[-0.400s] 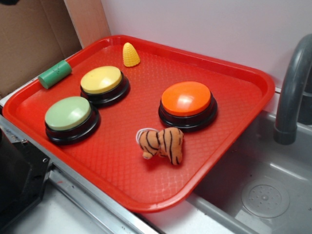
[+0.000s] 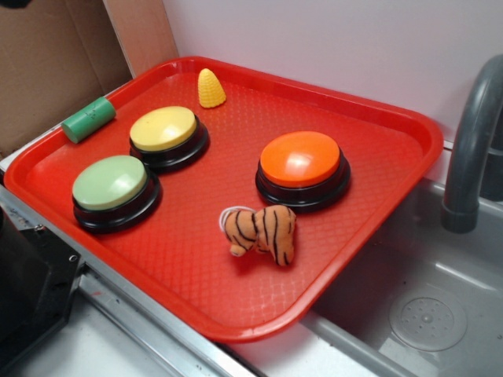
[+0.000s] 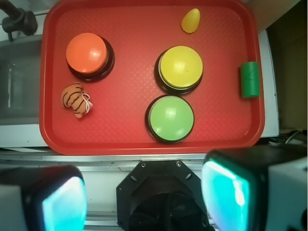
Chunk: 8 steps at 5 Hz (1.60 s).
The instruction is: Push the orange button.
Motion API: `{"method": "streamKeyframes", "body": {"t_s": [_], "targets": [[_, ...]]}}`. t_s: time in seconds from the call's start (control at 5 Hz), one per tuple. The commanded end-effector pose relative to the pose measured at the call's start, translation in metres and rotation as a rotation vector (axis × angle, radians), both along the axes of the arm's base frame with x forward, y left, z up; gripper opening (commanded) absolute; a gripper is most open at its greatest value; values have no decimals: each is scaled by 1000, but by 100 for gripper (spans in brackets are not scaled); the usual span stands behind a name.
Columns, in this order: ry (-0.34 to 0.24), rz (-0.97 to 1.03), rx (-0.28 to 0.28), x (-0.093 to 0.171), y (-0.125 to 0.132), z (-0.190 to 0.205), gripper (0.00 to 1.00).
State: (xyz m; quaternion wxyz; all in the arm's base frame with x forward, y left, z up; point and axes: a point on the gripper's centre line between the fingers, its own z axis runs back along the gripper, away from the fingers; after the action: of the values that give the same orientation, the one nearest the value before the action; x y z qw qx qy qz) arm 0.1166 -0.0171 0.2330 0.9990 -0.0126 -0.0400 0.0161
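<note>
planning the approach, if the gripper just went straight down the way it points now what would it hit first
Probably not the orange button. The open gripper looks straight down from high above, and the wrist view centres on the pale green button, near the yellow button. Depth is unclear, so this is tentative.

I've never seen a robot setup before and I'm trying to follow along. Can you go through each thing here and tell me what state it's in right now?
orange button: on the tray, untouched, not pressed.
yellow button: untouched.
green button: untouched.
toy tiger: lying on its side, near the orange button.
toy corn: upright.
green cylinder: lying on the tray's rim.
red tray: one corner overhangs the sink.
gripper: open, high above the tray.
</note>
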Motion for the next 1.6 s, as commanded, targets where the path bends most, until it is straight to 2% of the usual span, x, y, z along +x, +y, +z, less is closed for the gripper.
{"method": "streamKeyframes", "body": {"t_s": [0.0, 0.2, 0.6, 0.8, 1.0, 1.2, 1.4], "targets": [[24, -270, 178, 72, -50, -51, 100], [-19, -349, 193, 98, -63, -79, 100], [-17, -347, 122, 135, -70, -133, 100], [53, -306, 92, 154, -89, -172, 100], [70, -306, 72, 156, -95, -184, 100], [86, -311, 68, 156, -90, -190, 100], [71, -315, 70, 152, -83, -175, 100]]}}
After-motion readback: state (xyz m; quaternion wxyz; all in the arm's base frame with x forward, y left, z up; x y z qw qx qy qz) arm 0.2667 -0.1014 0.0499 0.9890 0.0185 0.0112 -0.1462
